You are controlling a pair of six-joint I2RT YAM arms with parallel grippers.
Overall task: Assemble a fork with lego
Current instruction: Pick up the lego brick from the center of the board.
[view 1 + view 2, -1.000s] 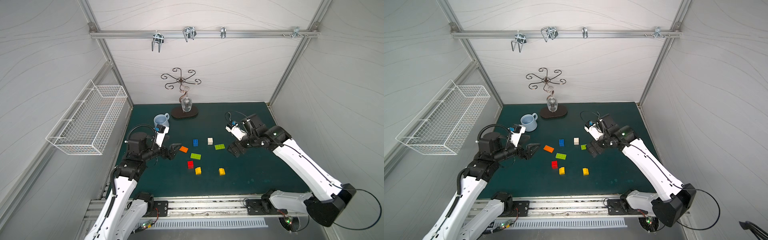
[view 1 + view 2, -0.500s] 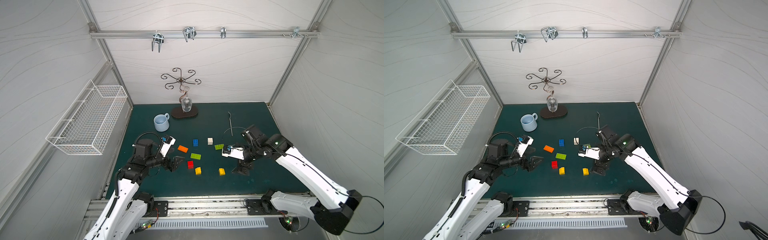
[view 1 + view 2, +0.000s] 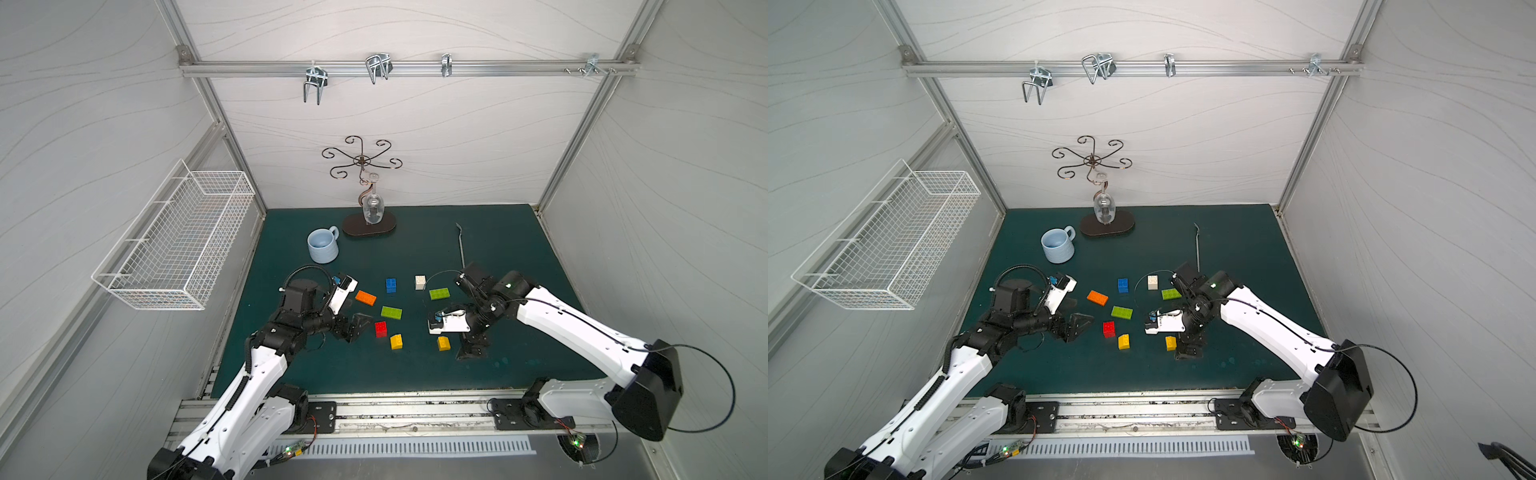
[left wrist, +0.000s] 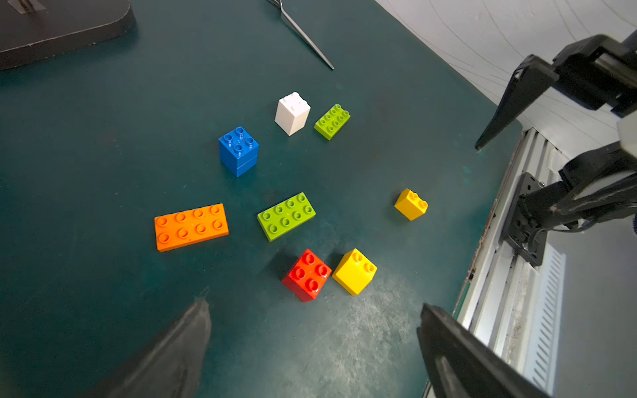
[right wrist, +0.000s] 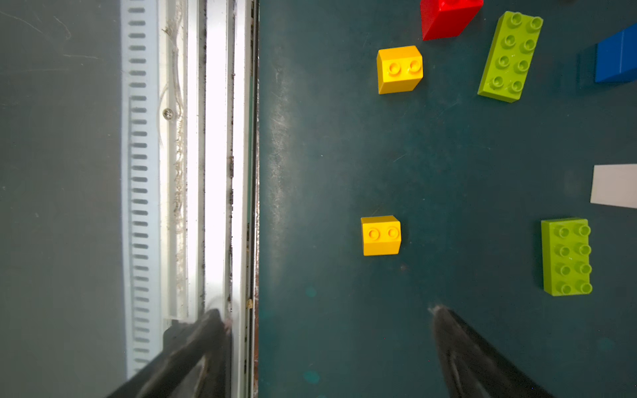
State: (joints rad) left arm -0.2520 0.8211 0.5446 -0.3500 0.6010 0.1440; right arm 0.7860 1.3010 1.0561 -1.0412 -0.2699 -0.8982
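Green mat (image 3: 519, 249) carries all the lego bricks loose, only 2 blue ones stacked, so the fork is not begun; its parts lie scattered between the 2 arms. Over the last second both arms have shifted a little toward the front rail.

The left gripper (image 3: 360, 326), which was by the orange brick (image 3: 365, 297), now hovers just beside the red brick (image 3: 380, 329). Its jaws are wide apart and empty in the left wrist view.

The right gripper (image 3: 473, 347) has left the far lime green brick (image 3: 439, 294) and now points down just beside the outer yellow brick (image 3: 444, 343). In the right wrist view its fingers (image 5: 462, 348) stand well apart with nothing between them, and the outer yellow brick lies ahead of the gap.

I judge that 2 first picks are being lined up: red for the handle, yellow for a prong. Neither brick is touched yet.
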